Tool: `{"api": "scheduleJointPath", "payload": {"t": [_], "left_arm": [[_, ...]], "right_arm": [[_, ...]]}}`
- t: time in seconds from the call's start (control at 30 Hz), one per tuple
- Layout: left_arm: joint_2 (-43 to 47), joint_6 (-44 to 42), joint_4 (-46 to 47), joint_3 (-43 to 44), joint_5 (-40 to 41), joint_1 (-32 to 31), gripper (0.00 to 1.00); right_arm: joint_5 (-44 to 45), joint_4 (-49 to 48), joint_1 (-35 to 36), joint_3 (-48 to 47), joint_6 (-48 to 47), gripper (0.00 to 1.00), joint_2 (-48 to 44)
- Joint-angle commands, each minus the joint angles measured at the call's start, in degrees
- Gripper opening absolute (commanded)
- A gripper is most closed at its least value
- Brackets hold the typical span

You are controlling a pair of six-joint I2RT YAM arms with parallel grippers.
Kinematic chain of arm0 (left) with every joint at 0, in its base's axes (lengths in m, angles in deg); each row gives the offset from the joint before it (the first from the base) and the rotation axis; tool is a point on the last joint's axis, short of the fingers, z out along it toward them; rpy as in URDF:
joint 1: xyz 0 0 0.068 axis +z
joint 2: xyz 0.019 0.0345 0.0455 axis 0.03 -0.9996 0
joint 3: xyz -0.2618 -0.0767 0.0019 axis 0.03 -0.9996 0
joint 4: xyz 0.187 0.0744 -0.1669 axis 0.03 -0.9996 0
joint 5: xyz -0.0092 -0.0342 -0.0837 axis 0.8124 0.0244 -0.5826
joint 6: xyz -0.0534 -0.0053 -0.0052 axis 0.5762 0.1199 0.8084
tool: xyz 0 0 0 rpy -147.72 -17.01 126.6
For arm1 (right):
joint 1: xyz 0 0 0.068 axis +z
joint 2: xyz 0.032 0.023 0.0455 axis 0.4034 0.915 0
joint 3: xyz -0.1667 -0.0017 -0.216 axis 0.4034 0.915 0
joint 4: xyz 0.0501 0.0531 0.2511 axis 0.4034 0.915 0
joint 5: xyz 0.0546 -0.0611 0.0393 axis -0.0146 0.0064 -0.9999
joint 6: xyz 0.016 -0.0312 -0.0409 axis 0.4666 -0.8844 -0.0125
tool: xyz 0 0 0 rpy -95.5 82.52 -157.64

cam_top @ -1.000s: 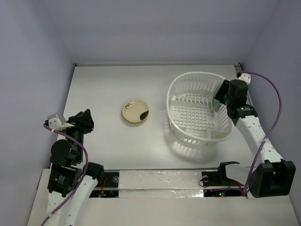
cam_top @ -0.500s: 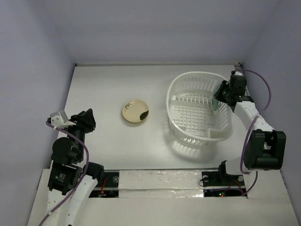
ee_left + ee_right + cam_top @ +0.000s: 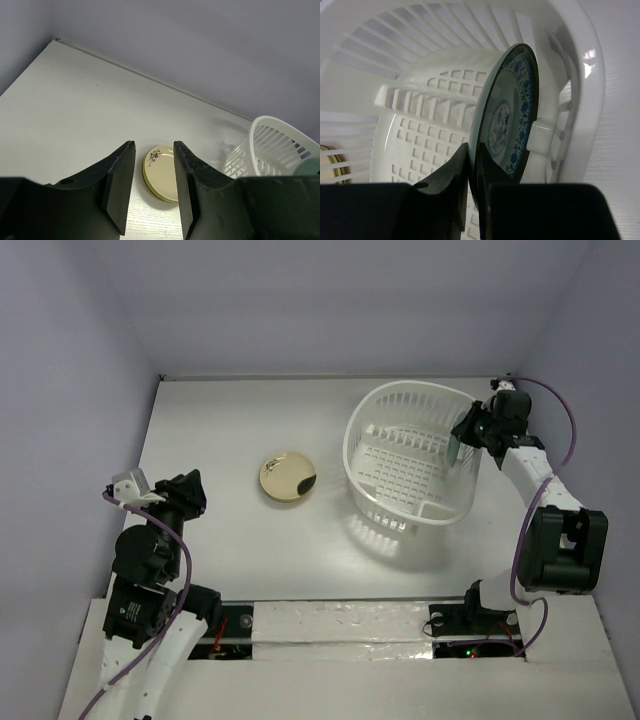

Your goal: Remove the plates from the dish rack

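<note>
Right tool (image 3: 472, 175) pinched on rim of upright teal plate (image 3: 507, 115) inside dish rack (image 3: 585, 100), whose wall stands close on the tool's right. Left tool (image 3: 153, 146) part open, empty; cream plate (image 3: 161, 172) on surface (image 3: 75, 100) ahead

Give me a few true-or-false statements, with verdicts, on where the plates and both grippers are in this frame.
1. The right gripper is clamped on the edge of the teal patterned plate. True.
2. That plate lies flat on the floor of the white basket. False: it stands on edge by the basket's right wall.
3. A cream plate lies on the table, left of the basket. True.
4. The left gripper holds the cream plate. False: its jaws are apart and hold nothing, and the plate lies beyond them.
</note>
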Motion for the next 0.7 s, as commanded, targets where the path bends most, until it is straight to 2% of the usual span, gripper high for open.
{"api": "scheduleJointPath", "payload": {"t": [0.0,0.37,0.53,0.67], "left_arm": [[-0.82,0.03,2.17,0.10,-0.05,-0.21,0.34],[-0.20,0.12,1.99,0.27,0.39,-0.21,0.34],[0.24,0.03,1.91,0.18,0.39,-0.21,0.34],[0.50,0.03,2.17,0.18,0.48,-0.21,0.34]], "right_arm": [[-6.35,-5.03,-1.11,-3.55,-2.56,0.00,-1.25],[-18.40,-20.33,-3.14,3.39,2.36,0.00,-6.87],[-19.19,-18.23,-3.14,0.76,2.63,0.00,-11.96],[-25.42,-17.53,-1.39,-3.09,2.72,0.00,-15.14]]}}
